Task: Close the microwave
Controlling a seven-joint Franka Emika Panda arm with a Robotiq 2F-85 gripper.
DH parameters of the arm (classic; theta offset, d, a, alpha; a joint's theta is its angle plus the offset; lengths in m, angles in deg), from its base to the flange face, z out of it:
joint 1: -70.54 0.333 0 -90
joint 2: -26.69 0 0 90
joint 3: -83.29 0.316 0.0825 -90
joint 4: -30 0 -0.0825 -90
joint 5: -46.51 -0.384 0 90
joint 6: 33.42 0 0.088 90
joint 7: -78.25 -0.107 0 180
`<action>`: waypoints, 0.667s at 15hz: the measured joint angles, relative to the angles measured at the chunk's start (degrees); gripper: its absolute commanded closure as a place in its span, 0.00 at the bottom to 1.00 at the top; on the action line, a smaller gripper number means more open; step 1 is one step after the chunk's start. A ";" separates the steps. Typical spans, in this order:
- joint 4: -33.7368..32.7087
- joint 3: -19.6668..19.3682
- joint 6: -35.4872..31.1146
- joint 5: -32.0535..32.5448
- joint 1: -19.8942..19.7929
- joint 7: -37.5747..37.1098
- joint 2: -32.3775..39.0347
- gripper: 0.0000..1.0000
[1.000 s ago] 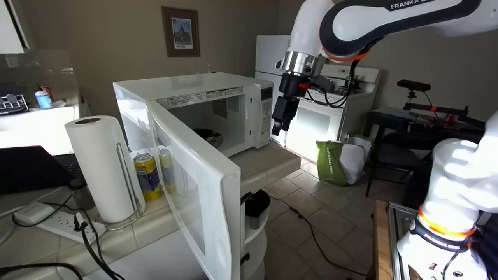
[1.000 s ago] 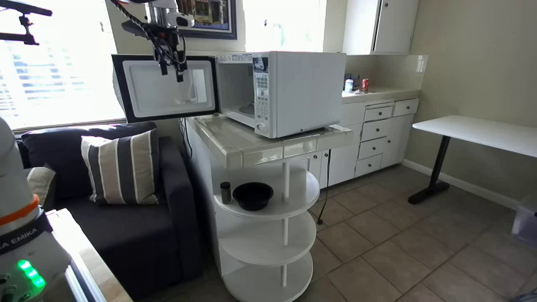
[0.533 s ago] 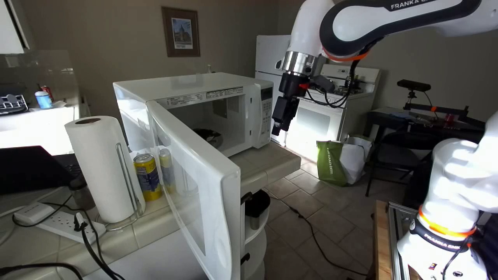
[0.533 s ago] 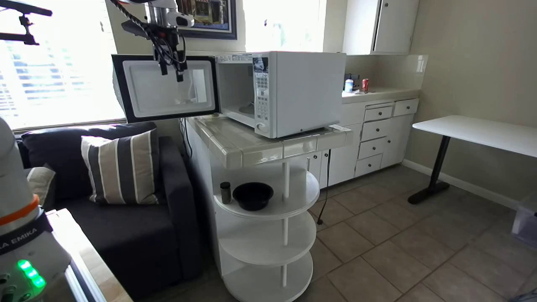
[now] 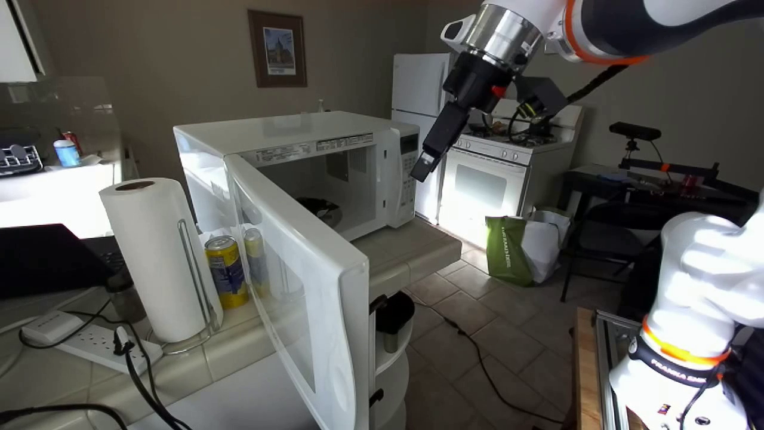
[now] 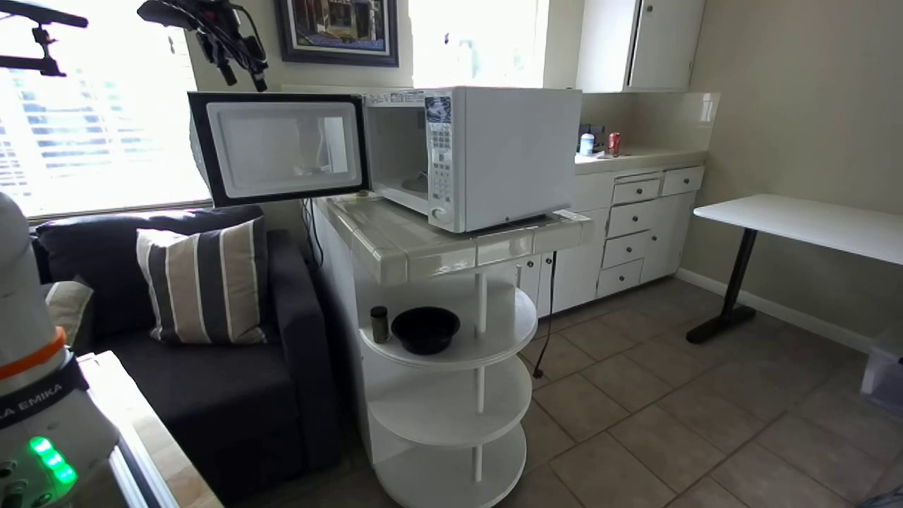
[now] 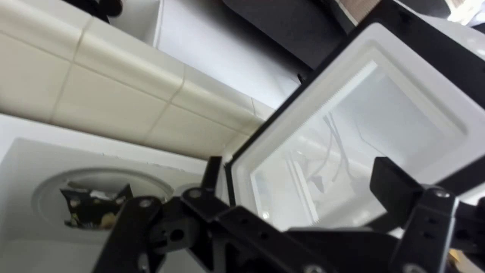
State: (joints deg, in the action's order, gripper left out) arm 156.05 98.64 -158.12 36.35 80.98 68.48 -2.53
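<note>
The white microwave (image 5: 286,123) (image 6: 518,159) stands on a tiled counter in both exterior views. Its door (image 5: 343,269) (image 6: 282,149) stands wide open, swung out past the counter edge. In the wrist view the door's inner side (image 7: 386,102), with black border and clear window, fills the right. A dark, crumpled-looking item (image 7: 96,204) lies on the turntable inside. My gripper (image 5: 422,168) (image 6: 245,79) is in the air, tilted, above door height in an exterior view and apart from the door. In the wrist view my gripper (image 7: 299,174) is open, with nothing between its fingers.
A paper towel roll (image 5: 158,263) and a yellow can (image 5: 227,272) stand behind the open door. A power strip (image 5: 101,349) with cords lies on the counter. Round shelves (image 6: 451,406) under the counter's end hold a black bowl (image 6: 425,329). A dark sofa (image 6: 211,388) stands beside the counter.
My arm was still between the earlier frames. Now the gripper has risen, tilted and moved away from in front of the door, leftward in an exterior view. The door has not moved.
</note>
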 measured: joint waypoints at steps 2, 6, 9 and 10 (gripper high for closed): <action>-0.72 3.58 -4.70 2.29 0.93 -1.77 -1.81 0.35; -5.28 10.01 -11.34 8.05 1.84 -2.63 -0.62 0.65; -9.93 13.88 -11.73 13.63 1.86 -2.10 3.97 0.89; -11.43 15.00 -11.66 15.77 1.82 -2.10 5.92 0.96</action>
State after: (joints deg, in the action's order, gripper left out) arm 144.62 113.64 -169.78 52.12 82.81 66.37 3.39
